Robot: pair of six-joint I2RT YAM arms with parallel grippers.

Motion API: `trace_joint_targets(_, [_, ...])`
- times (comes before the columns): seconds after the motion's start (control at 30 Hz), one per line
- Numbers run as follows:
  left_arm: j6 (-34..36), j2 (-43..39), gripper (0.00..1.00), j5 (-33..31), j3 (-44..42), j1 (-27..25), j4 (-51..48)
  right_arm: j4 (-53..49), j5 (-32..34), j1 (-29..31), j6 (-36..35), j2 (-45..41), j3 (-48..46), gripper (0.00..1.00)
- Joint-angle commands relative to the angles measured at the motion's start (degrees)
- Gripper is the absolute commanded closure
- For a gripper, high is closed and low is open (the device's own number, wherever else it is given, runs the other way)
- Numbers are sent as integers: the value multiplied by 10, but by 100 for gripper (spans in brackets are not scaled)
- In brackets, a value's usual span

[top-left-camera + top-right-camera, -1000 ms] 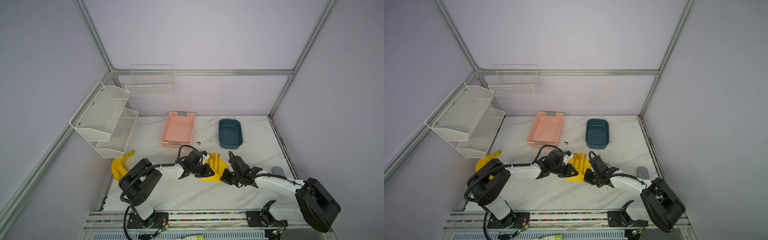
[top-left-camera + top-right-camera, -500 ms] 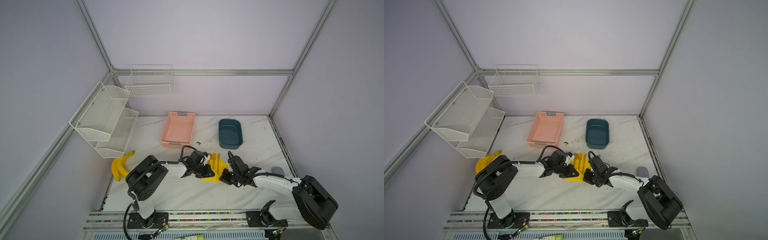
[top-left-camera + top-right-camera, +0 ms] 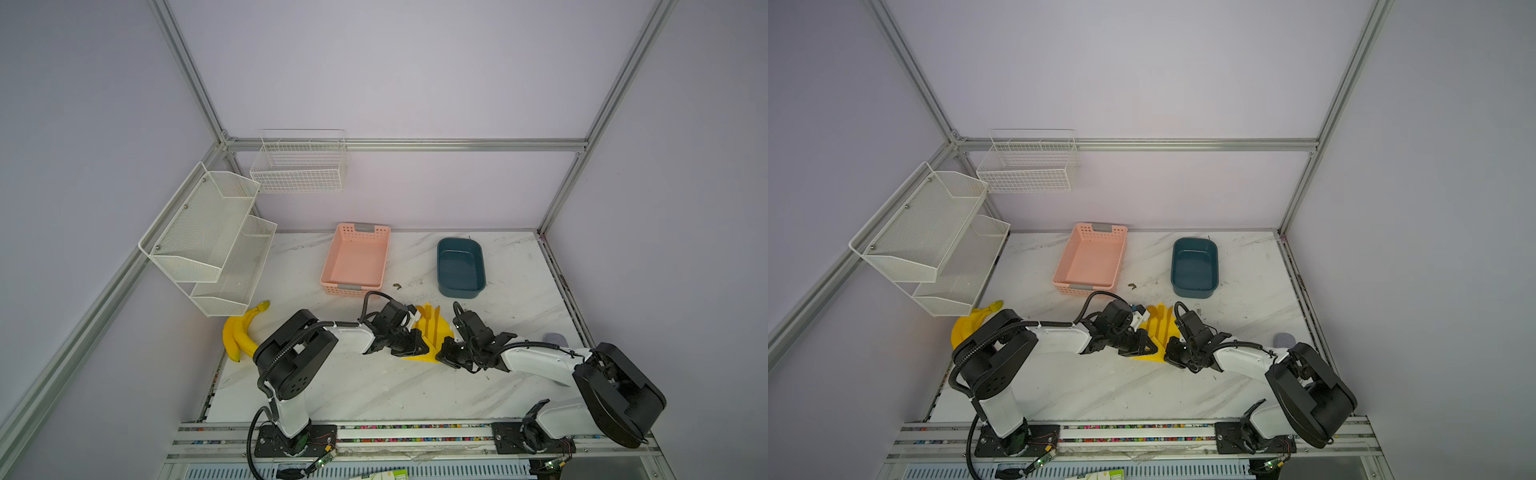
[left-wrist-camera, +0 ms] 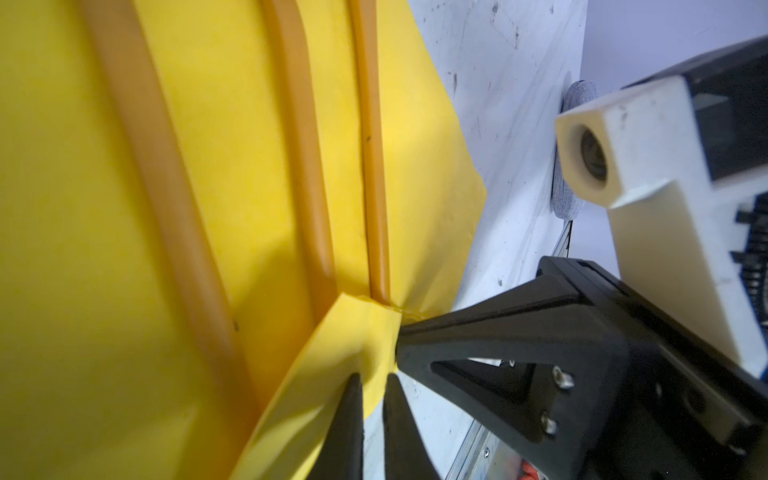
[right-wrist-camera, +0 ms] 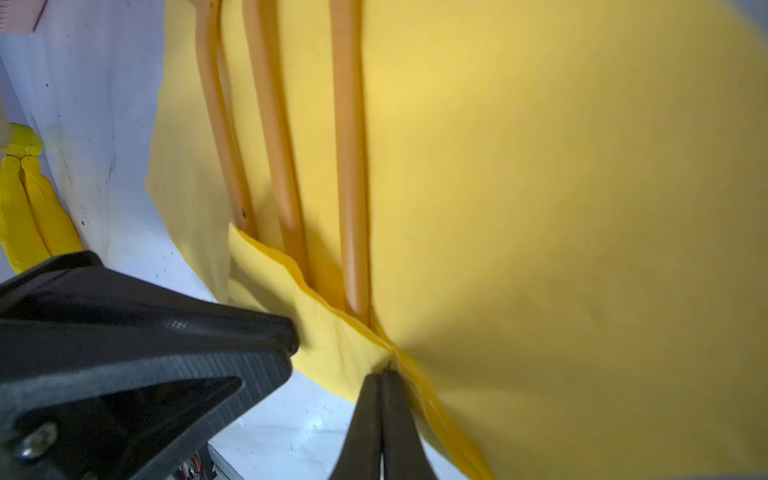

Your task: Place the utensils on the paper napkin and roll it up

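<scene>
Marble table (image 3: pixel 374 386) is shared with a basket (image 3: pixel 357 262), a tub (image 3: pixel 460 266) and bananas (image 3: pixel 239 336). Between the arms lies the yellow napkin (image 3: pixel 444 328), half covered by them in both top views. On it three orange utensils (image 5: pixel 349 166) are laid side by side, their heads cut off in the wrist views. Its near edge, folded over the handle ends, is pinched by the right gripper (image 5: pixel 382 370).

Soft, even light from above in both top views, crisp focus, faint shadows under arms on worktop (image 3: pixel 374 386). Wide-angle stretch toward edges. Wrist views bright, saturated. Paper napkin (image 5: pixel 561 187) blurred close-up, soft shadow near fingers (image 4: pixel 347 428), utensils (image 4: pixel 305 145) slightly smeared.
</scene>
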Motion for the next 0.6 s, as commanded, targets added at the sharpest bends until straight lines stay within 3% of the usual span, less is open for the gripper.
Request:
trace_joint_targets(0.0, [12,0,88,6,43,0,4,-18,15,0,-1,7,5,94])
trace_joint_targets(0.33, [13,-1,88,4,39,-1,1,-34,24,-9,9,-33,39,91])
trace_joint_targets(0.57, [15,-1,88,6,37,-1,0,-32,28,-51,-12,-7,61,88])
